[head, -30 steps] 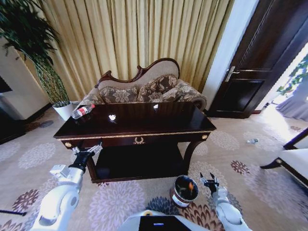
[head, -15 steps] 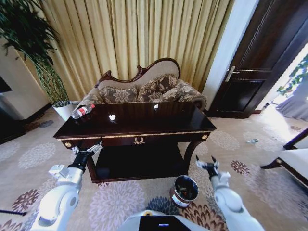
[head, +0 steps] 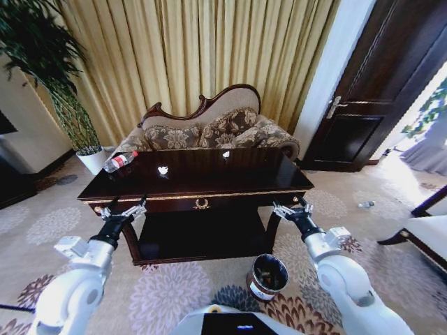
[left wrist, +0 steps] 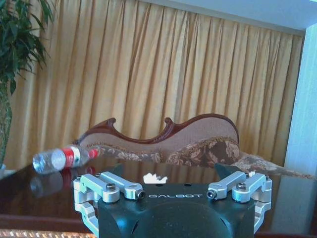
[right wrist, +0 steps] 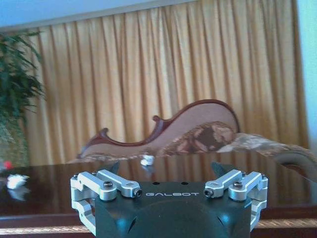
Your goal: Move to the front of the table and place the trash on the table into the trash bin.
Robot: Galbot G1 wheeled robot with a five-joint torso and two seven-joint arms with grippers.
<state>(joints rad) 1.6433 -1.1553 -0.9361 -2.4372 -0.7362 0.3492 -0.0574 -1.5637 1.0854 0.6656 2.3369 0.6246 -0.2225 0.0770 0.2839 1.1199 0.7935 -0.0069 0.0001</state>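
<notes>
The dark glossy table [head: 237, 188] stands straight ahead of me. On its left end lies a clear bottle [head: 120, 161] with a red label. A white crumpled scrap [head: 163, 169] sits to the bottle's right, and another white scrap [head: 225, 154] lies near the far edge. The trash bin [head: 269, 276] stands on the carpet by the table's front right leg. My left gripper [head: 120, 211] is open at the table's front left corner, holding nothing. My right gripper [head: 292, 208] is open at the front right corner, above the bin. The left wrist view looks across the tabletop to the bottle [left wrist: 62, 158] and a scrap [left wrist: 155, 178]. A scrap [right wrist: 147, 160] also lies ahead in the right wrist view.
A carved-back patterned sofa [head: 209, 129] stands behind the table against gold curtains. A white plant pot [head: 93, 160] is at the far left, a dark door [head: 363, 112] at the right, and a chair edge [head: 426, 237] at the right border. Patterned carpet surrounds the table.
My right arm has swung up from beside the bin to the table's front edge. My left gripper has risen a little and shifted left. The table, trash and bin have not moved.
</notes>
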